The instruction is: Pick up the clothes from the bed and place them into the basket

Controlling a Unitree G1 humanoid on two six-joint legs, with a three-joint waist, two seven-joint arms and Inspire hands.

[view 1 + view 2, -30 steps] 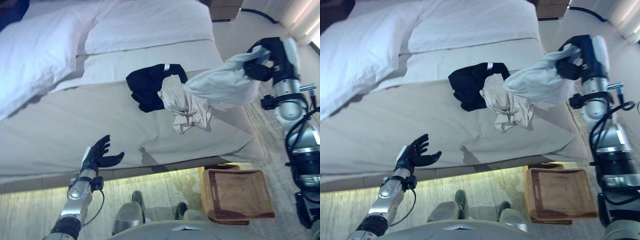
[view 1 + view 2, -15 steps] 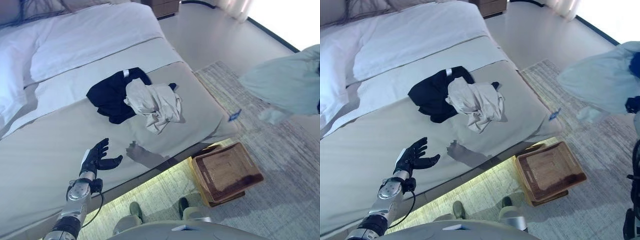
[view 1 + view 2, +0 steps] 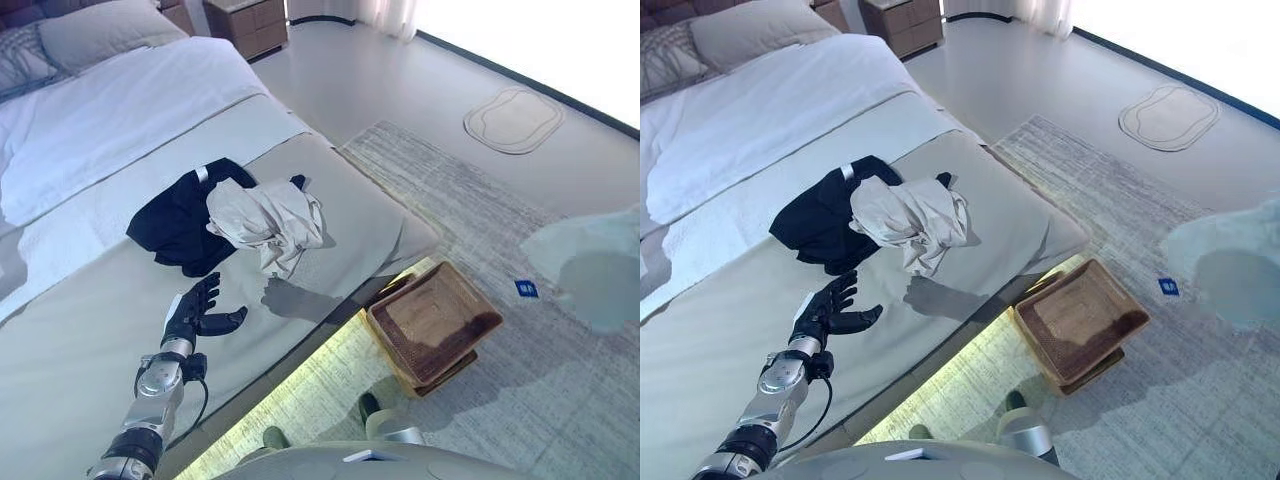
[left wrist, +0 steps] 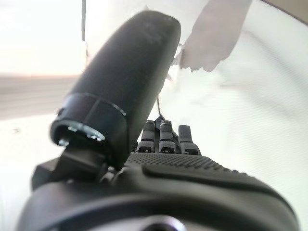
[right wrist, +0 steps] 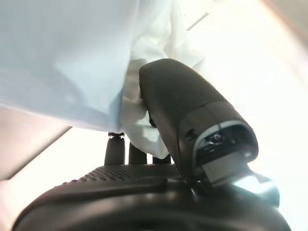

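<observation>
A black garment (image 3: 170, 220) and a crumpled beige garment (image 3: 262, 215) lie together on the bed (image 3: 80, 330). My right hand (image 5: 120, 192) is shut on a pale blue-grey garment (image 3: 590, 270), with the thumb pressing the cloth against the fingers. That garment hangs in the air at the far right, over the rug and to the right of the brown wicker basket (image 3: 470, 292). The basket stands on the floor by the bed's corner. My left hand (image 3: 195, 315) is open and empty above the bed's near edge, and it also shows in the left wrist view (image 4: 183, 183).
White pillows (image 3: 100, 30) lie at the head of the bed. A wooden nightstand (image 3: 245, 20) stands to the right of them. A grey rug (image 3: 480, 200) lies under the basket. A small oval mat (image 3: 513, 118) lies further out on the floor.
The camera has swung to the right. My right hand has carried the pale garment off the bed, out over the rug past the basket. My left hand has moved a short way over the bed.
</observation>
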